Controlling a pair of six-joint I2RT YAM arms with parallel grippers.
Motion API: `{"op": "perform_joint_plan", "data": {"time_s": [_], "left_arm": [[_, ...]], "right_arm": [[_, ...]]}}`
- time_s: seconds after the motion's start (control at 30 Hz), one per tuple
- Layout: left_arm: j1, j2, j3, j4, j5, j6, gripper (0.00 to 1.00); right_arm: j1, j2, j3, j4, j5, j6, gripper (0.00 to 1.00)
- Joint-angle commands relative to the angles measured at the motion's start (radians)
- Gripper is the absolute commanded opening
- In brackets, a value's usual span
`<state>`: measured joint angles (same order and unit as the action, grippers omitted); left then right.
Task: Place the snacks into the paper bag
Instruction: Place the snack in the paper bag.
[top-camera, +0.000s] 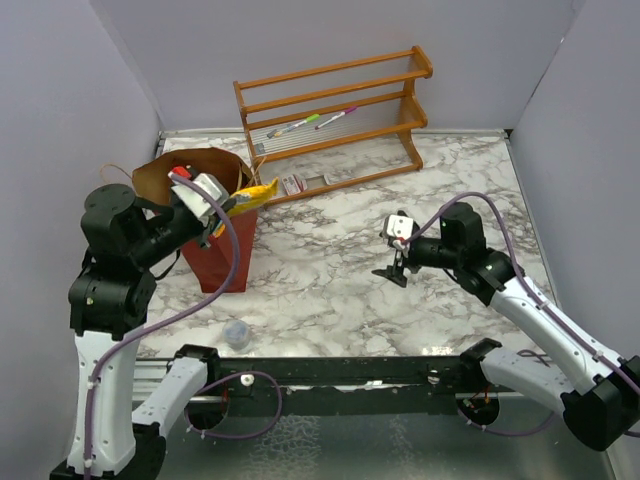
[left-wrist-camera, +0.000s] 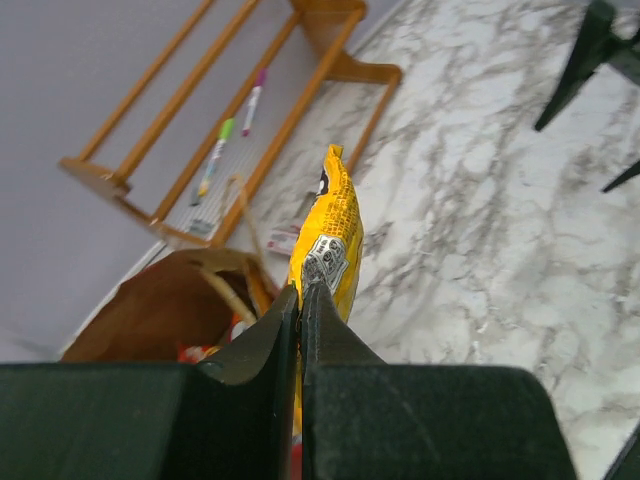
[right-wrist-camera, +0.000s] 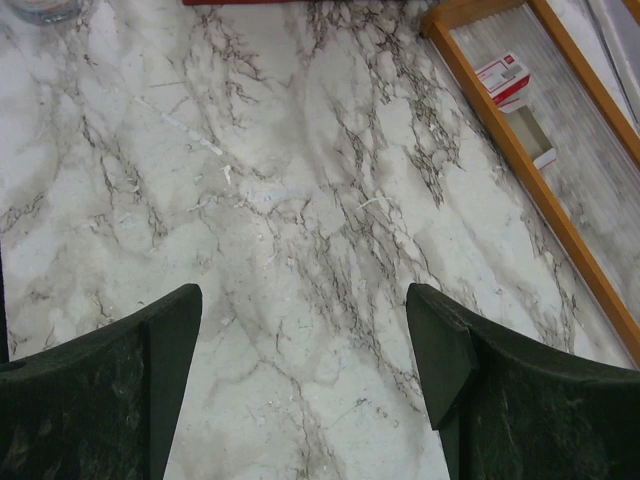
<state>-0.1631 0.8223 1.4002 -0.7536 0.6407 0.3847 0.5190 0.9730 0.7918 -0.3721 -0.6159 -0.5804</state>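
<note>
The dark-red paper bag (top-camera: 213, 258) stands upright at the left with its brown inside (left-wrist-camera: 165, 310) open. My left gripper (top-camera: 232, 207) is shut on a yellow snack packet (top-camera: 254, 193) and holds it over the bag's right rim. In the left wrist view the packet (left-wrist-camera: 333, 235) sticks out past the closed jaws. Red and orange packets (left-wrist-camera: 195, 351) show inside the bag. My right gripper (top-camera: 393, 270) is open and empty above the bare marble table (right-wrist-camera: 300, 210) at centre right.
A wooden slatted rack (top-camera: 335, 110) stands at the back with green and pink marker pens (top-camera: 312, 121) on its shelf and a small white-red box (right-wrist-camera: 503, 79) under it. A small clear plastic cup (top-camera: 237, 333) sits near the front edge by the bag.
</note>
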Motion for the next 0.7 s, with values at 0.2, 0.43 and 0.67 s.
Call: {"op": "perform_joint_plan", "data": {"time_s": [0.2,0.43,0.67], "left_arm": [[0.169,-0.066,0.029,0.08,-0.412,-0.045,0.0],[0.169,0.025,0.0,0.054,-0.555,0.009,0.0],[0.169,0.162,0.015,-0.004,-0.575,0.076,0.0]], "right_arm": [[-0.025,-0.048,-0.029,0.09,0.03,0.024,0.84],[-0.027,-0.071,-0.041,0.098,0.027,0.024,0.84],[-0.027,-0.062,-0.049,0.101,0.02,0.015,0.84]]}}
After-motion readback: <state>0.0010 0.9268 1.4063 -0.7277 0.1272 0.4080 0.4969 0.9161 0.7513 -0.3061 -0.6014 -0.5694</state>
